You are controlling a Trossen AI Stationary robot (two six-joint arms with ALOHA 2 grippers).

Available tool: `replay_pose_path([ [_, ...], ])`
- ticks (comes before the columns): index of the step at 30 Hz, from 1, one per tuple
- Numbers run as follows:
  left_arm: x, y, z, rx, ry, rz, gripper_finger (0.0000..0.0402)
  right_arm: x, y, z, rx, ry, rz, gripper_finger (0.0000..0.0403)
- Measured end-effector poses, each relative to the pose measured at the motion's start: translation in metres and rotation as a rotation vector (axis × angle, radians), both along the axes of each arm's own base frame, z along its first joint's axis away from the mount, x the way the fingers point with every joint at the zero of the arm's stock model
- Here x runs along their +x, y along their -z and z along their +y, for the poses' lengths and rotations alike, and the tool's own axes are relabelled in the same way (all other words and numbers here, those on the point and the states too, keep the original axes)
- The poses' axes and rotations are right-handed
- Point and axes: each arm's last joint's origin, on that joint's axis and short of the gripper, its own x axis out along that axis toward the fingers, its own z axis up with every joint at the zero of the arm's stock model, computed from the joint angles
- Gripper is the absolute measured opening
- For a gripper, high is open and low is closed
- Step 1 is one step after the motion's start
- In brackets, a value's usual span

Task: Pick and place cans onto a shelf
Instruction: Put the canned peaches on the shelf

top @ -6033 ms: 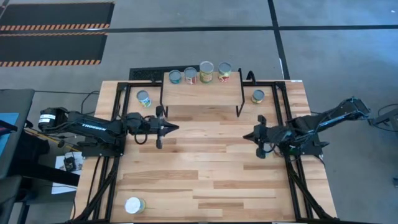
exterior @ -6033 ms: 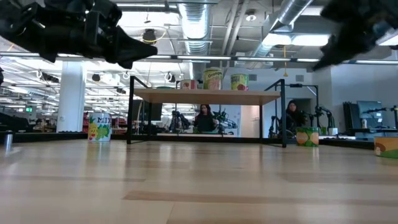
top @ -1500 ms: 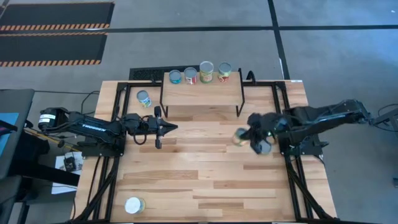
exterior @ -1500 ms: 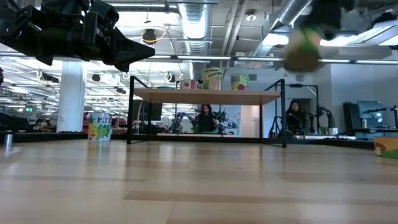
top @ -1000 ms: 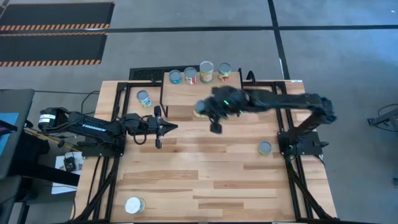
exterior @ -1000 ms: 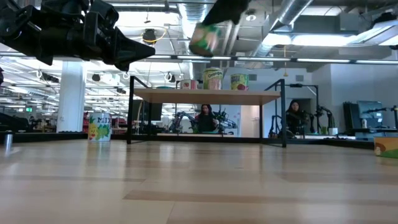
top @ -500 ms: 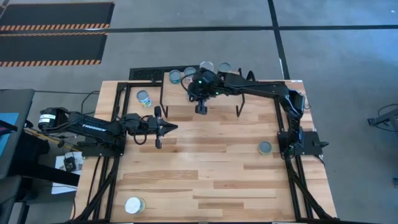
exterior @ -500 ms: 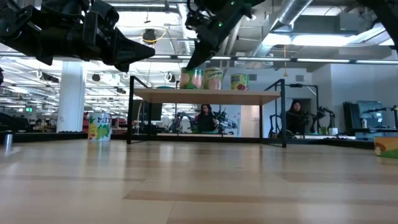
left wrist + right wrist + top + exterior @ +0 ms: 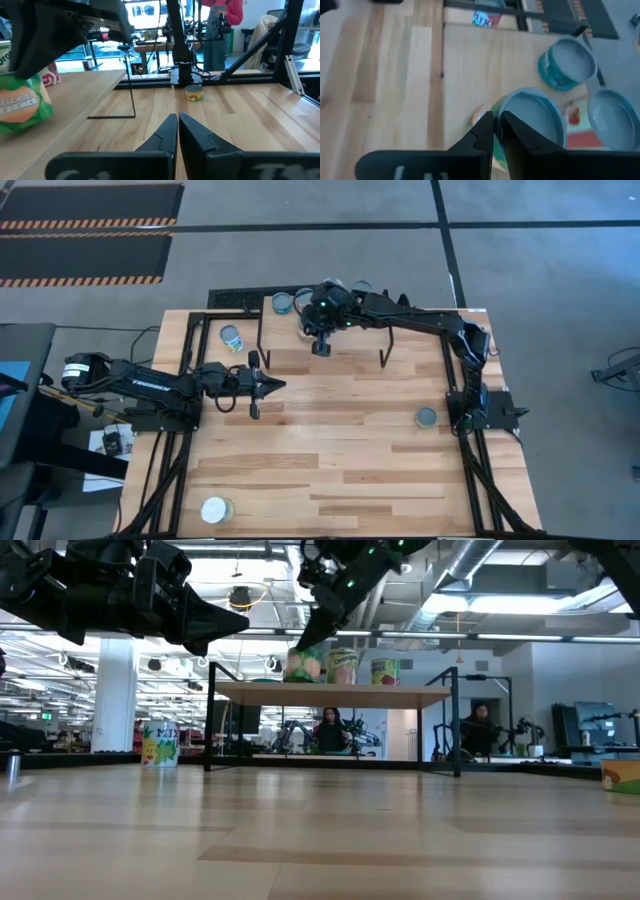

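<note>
- Sitting alone at the table's seven-o'clock corner is a white-topped round tin (image 9: 215, 509).
- At nine o'clock on the large wood-plank table (image 9: 330, 470), the left gripper (image 9: 281, 385) hovers with its two dark fingers pressed together, holding nothing and pointing toward three o'clock.
- At eleven o'clock, a silver-topped tin with a green and blue label (image 9: 231, 337) stands on the tabletop, just beside the shelf's black leg.
- The small light-wood shelf on thin black legs (image 9: 350, 330) stands at twelve o'clock; a teal-sided tin (image 9: 283, 302) stands at its ten-o'clock corner.
- The right gripper (image 9: 495, 122) reaches over the shelf's left half, right above a green-labelled tin with a silvery top (image 9: 305, 666) that sits at shelf level; I cannot tell whether this gripper is open or closed, nor whether it grips the tin.
- At three o'clock of that tin, a yellow-green tin (image 9: 343, 666) and a green tin with a red mark (image 9: 385, 671) stand on the shelf.
- Toward four o'clock, a grey-topped tin (image 9: 426, 417) rests on the tabletop near the right arm's base.
</note>
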Motion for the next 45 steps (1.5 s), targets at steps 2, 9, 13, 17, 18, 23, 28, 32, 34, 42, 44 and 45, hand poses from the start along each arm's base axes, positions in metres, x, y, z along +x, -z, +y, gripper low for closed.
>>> replay_pose_path([
  [2, 0.0, 0.0, 0.0, 0.0, 0.001, 0.0, 0.0006, 0.005, 0.007, -0.002, 0.001, 0.002, -0.003, 0.0057],
  [9, 0.0, 0.0, 0.0, -0.004, 0.001, 0.0, 0.0006, 0.009, 0.013, -0.005, 0.001, 0.012, -0.006, 0.0059],
  [13, 0.0, 0.0, 0.0, -0.005, 0.001, -0.001, 0.0006, 0.009, 0.011, -0.004, 0.0, 0.011, -0.013, 0.0059],
  [17, 0.0, 0.0, 0.0, -0.005, 0.001, -0.001, 0.0006, 0.005, 0.001, -0.001, -0.007, 0.008, -0.031, 0.0059],
  [18, 0.0, 0.0, 0.0, -0.005, 0.001, -0.001, 0.0006, 0.005, -0.003, -0.001, -0.015, 0.006, -0.046, 0.0059],
  [23, 0.0, 0.0, 0.0, -0.005, 0.001, 0.0, 0.0006, 0.003, -0.022, 0.001, -0.04, -0.002, -0.098, 0.0059],
  [28, 0.0, 0.0, 0.0, -0.005, 0.001, -0.002, 0.0006, 0.003, -0.019, -0.004, -0.04, 0.005, -0.087, 0.0059],
  [32, 0.0, 0.0, 0.0, -0.005, 0.001, -0.001, 0.0006, 0.006, -0.009, -0.007, -0.029, 0.01, -0.064, 0.0059],
  [34, 0.0, 0.0, 0.0, -0.005, 0.001, -0.001, 0.0006, 0.006, -0.007, -0.007, -0.012, 0.018, -0.049, 0.0059],
  [42, 0.0, 0.0, 0.0, -0.005, 0.001, -0.002, 0.0006, 0.004, -0.006, -0.004, 0.016, 0.029, -0.026, 0.0106],
  [44, 0.0, 0.0, 0.0, -0.005, 0.001, -0.002, 0.0006, 0.004, -0.006, -0.004, 0.018, 0.031, -0.024, 0.0122],
  [45, 0.0, 0.0, 0.0, -0.005, 0.001, -0.002, 0.0006, 0.004, -0.006, -0.004, 0.017, 0.031, -0.025, 0.0128],
])
